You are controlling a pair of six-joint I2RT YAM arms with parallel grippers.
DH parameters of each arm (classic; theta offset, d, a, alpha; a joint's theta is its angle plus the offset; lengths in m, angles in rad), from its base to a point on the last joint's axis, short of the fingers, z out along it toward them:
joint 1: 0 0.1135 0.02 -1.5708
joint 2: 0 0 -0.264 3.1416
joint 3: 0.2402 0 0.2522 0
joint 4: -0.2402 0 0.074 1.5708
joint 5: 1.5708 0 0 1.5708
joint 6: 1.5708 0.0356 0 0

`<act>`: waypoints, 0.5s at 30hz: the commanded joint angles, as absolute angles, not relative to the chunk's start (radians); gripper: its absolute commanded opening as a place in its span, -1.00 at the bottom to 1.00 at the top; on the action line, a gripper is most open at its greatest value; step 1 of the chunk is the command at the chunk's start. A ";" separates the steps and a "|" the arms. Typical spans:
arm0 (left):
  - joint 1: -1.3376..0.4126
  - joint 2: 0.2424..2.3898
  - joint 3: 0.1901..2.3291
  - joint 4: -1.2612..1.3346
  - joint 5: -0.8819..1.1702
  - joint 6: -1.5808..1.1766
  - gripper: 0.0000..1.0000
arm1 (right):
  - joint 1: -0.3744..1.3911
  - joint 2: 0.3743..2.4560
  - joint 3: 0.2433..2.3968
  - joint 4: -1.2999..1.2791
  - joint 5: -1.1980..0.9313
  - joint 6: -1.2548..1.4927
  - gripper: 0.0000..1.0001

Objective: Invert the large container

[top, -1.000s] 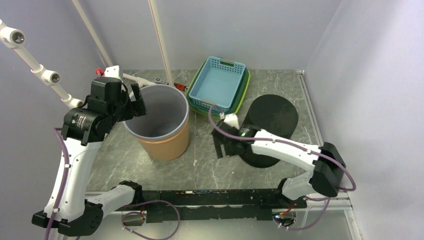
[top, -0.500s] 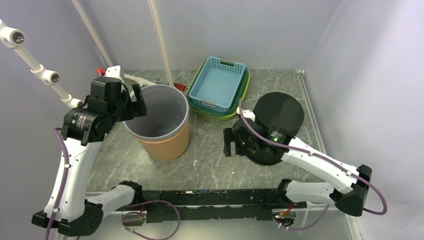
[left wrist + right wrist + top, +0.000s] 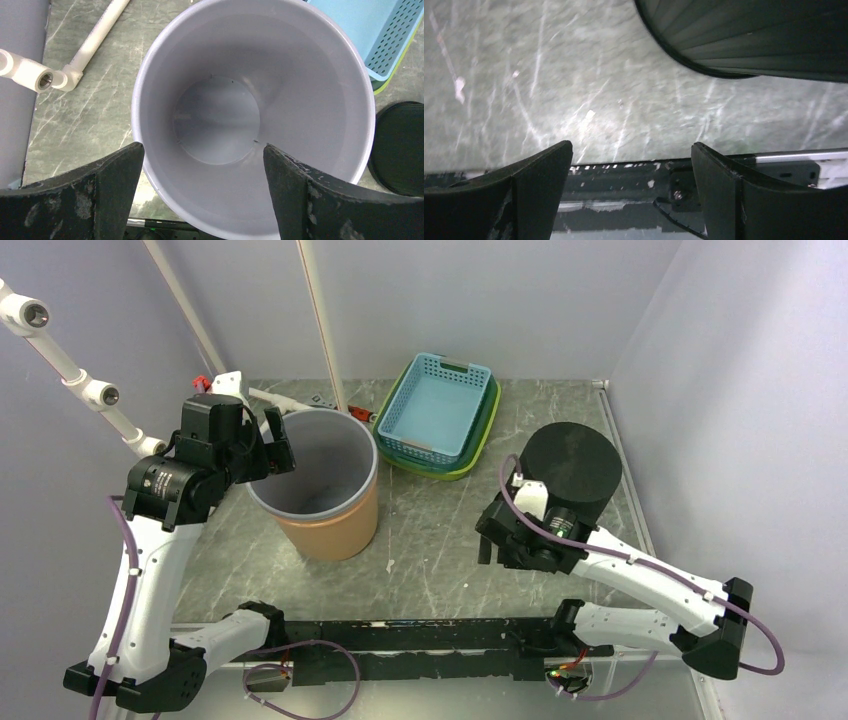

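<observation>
The large container [image 3: 325,515], an orange bucket with a grey lining, stands upright and mouth up at the left of the table; its empty inside [image 3: 220,120] fills the left wrist view. My left gripper [image 3: 278,445] [image 3: 202,150] hangs open over its left rim, one finger outside the wall and one over the inside, touching nothing. My right gripper [image 3: 490,540] [image 3: 631,150] is open and empty, low over the table near the front rail.
A black ribbed container [image 3: 572,465] [image 3: 754,40] stands flat end up just behind the right gripper. Stacked blue and green baskets [image 3: 440,415] sit at the back. White pipe pieces [image 3: 275,398] [image 3: 95,42] lie behind the bucket. A black rail [image 3: 430,635] runs along the near edge.
The right arm has swung right and back toward the near edge, away from the black container, which now stands further right with its flat end up. The left arm and bucket have not moved.
</observation>
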State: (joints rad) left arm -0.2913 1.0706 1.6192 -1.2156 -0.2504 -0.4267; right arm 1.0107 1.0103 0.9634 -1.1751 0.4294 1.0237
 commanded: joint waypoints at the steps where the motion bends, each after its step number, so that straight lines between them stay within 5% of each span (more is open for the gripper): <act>1: -0.287 1.065 1.618 -1.191 -0.245 -0.393 0.89 | 1.009 0.975 1.013 -1.310 0.672 1.244 0.84; 10: -0.287 1.055 1.619 -1.205 -0.262 -0.385 0.89 | 0.971 0.962 1.028 -1.331 0.782 1.258 0.98; 15: -0.287 1.060 1.609 -1.191 -0.245 -0.387 0.89 | 0.783 0.989 1.043 -1.221 0.745 1.046 0.99</act>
